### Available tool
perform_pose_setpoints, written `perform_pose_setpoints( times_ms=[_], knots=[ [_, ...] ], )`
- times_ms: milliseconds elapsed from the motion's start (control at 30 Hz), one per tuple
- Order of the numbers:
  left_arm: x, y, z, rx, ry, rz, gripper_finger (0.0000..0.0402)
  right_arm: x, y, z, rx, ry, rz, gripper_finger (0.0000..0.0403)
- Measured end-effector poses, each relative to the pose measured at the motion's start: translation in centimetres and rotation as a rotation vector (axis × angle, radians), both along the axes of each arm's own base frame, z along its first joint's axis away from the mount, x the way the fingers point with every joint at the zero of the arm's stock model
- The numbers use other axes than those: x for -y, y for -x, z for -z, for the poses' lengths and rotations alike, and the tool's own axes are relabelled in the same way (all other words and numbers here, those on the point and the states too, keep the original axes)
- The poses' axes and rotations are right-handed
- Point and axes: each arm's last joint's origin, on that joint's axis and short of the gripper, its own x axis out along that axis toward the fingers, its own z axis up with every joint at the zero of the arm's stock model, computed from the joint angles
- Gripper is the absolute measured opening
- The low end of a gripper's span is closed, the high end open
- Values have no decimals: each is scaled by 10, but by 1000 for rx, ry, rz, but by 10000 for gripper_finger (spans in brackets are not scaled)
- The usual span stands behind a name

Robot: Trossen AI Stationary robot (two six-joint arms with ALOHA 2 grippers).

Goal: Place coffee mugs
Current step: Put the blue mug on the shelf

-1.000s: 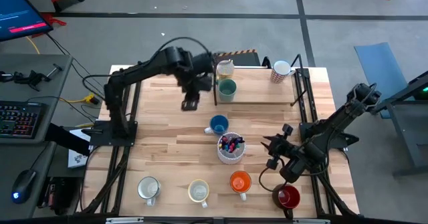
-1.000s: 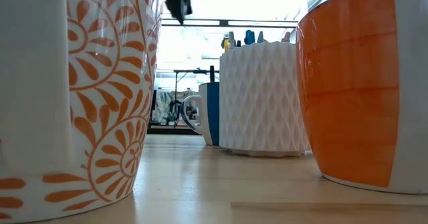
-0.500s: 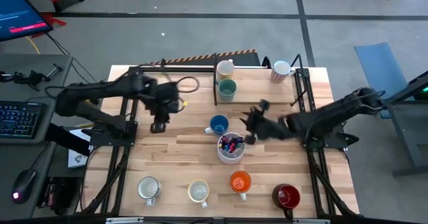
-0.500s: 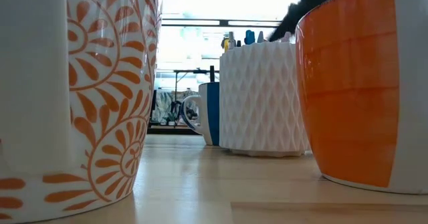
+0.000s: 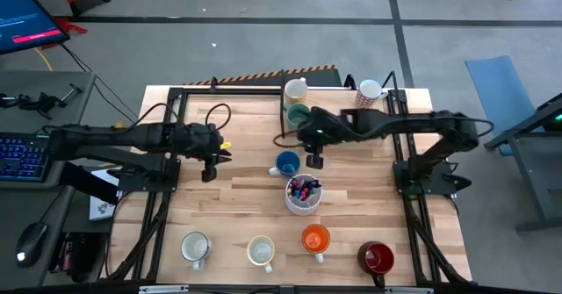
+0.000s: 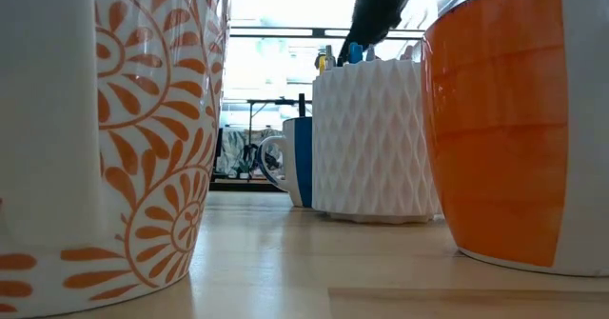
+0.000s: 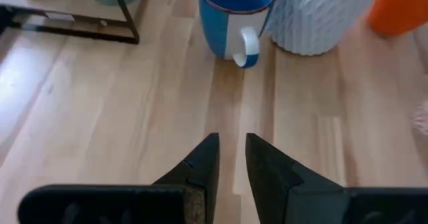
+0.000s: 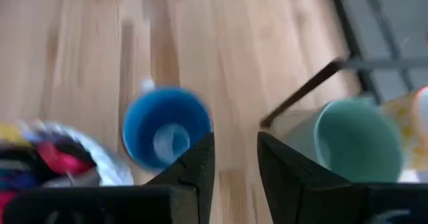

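In the high view the right gripper had swung in from the lower right of the frame, where it sat a second earlier, to hang near the centre, just right of the blue mug and below the teal mug. Its fingers were a narrow gap apart and held nothing. The left gripper had pulled away from the rack at upper centre and hung over bare wood at centre left, its fingers nearly together and empty, pointing toward the blue mug.

Three mugs stood at the rack at the top of the frame: the yellow mug, the teal mug beside it, and the patterned mug at upper right. The pen cup sat below the blue mug. Along the bottom edge waited the grey-white mug, the cream mug, the orange mug and the red mug.

The swap of arms suggested the left had finished a placement and the right was lining up on the blue mug as the next one to move; five appeared to remain.
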Motion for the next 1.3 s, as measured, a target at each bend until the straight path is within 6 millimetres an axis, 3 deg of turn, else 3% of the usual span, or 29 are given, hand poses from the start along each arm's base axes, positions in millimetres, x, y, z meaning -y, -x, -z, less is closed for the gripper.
perform_pose_setpoints(
  times_ms=[167,333,1300],
  knots=[
    [3,6,20,23,7,1,65,12,-22,20,-114,-87,-56,92],
    [3,9,29,20,40,-31,65,19,-29,35,-148,-96,-49,92],
    [7,9,30,13,22,12,65,36,-63,101,-228,-154,-114,92]
  ],
)
